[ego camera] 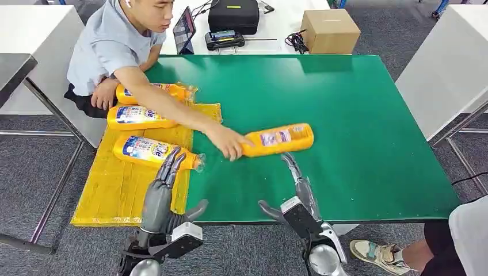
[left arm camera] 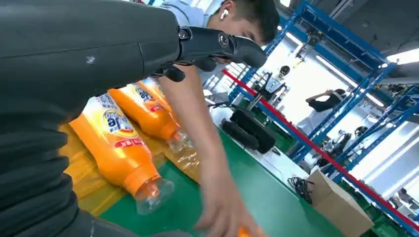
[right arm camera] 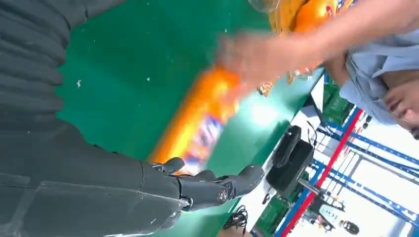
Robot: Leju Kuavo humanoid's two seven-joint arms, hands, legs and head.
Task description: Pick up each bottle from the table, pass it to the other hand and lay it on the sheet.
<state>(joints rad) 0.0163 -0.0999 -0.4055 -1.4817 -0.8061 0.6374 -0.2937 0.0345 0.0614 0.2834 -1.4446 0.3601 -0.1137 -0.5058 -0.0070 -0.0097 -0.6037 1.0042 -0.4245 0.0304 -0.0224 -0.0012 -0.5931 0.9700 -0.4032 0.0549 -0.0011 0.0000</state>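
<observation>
You've got three bottles lying on the yellow sheet [ego camera: 121,195] already, so by my read most of the job is done & one bottle is left. That fourth bottle [ego camera: 278,140] is being moved over the green table [ego camera: 368,115], well to the right of the sheet, its neck end pointing toward the sheet. A person's hand [ego camera: 228,142] holds that neck end, arm stretched across the sheet's upper right corner, so it isn't free for you yet.

On the sheet: the far bottle [ego camera: 152,92] is partly hidden behind the person's arm, the middle bottle [ego camera: 138,117] is just below it, and the near bottle [ego camera: 155,152] lies closest to the robot w/ its clear cap at the sheet's right edge.

Left hand [ego camera: 164,192] hovers at the sheet's right edge, fingers long & spread, tips over the near bottle's cap end; can't tell if they touch it, but nothing is held. Right hand [ego camera: 299,190] is over the table, right of the sheet, just below the fourth bottle, fingers straight & apart, holding nothing.

Look of the things: orange-yellow plastic bodies, flat-sided, blue/white labels, clear caps. The left wrist view shows two of the sheet bottles close up, both on their sides. In the right wrist view the fourth bottle is motion-blurred, same for the person's hand, so label detail is unreadable there.

My guess for what's left: wait till the person's hand is off, then right hand takes bottle four, passes it to left, left lays it on the sheet.
</observation>
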